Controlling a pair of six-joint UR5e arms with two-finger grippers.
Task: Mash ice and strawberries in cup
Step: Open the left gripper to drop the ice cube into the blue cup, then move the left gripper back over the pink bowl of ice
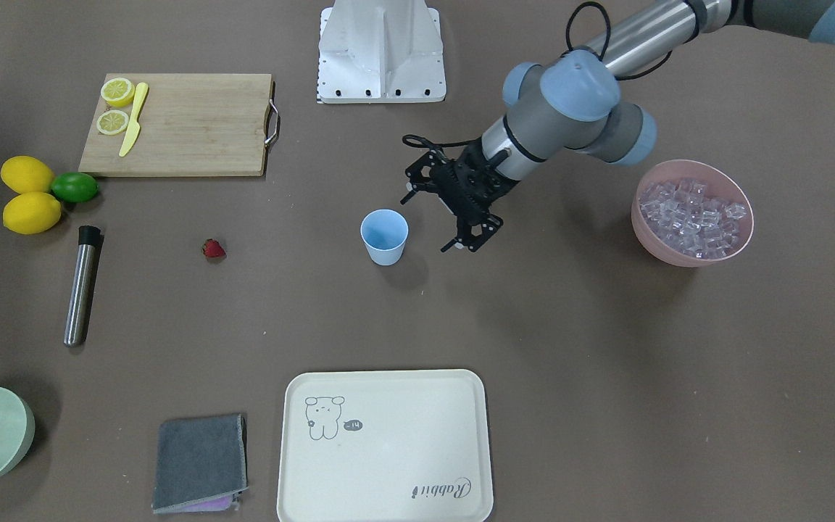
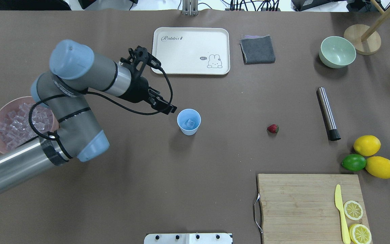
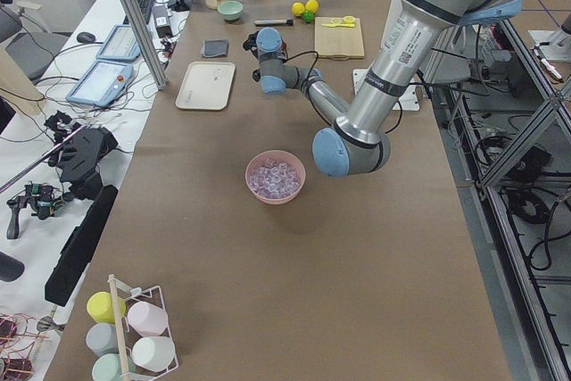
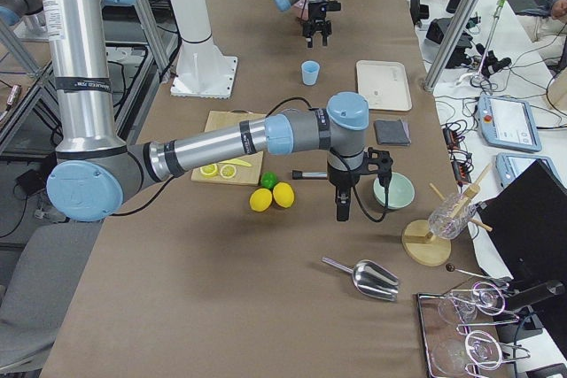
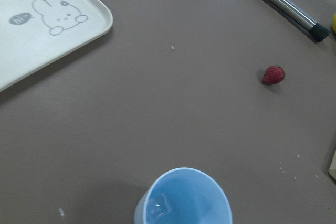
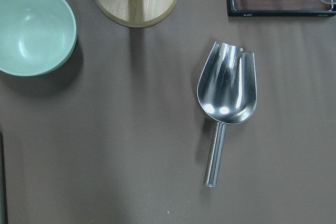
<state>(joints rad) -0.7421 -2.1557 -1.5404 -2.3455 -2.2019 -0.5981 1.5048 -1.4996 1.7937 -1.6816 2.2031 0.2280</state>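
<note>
Unobstructed bench (image 2: 229, 149) is stretching between the cup (image 2: 188, 122) and the strawberry (image 2: 273, 128). The left tool (image 1: 429, 222) is crowding the cup's other side. A metal rod (image 2: 328, 113) is lying well beyond the strawberry.

Shows, spread across the brown counter (image 2: 181, 176), a blue cup (image 2: 190, 131), strawberry (image 2: 273, 128), pink bowl (image 1: 651, 239), cream tray (image 2: 188, 51), grey cloth (image 2: 257, 49), green bowl (image 2: 337, 52), steel cylinder (image 2: 327, 112), two lemons (image 2: 367, 145), lime (image 2: 353, 162), wooden cutting board (image 2: 296, 203).
</note>
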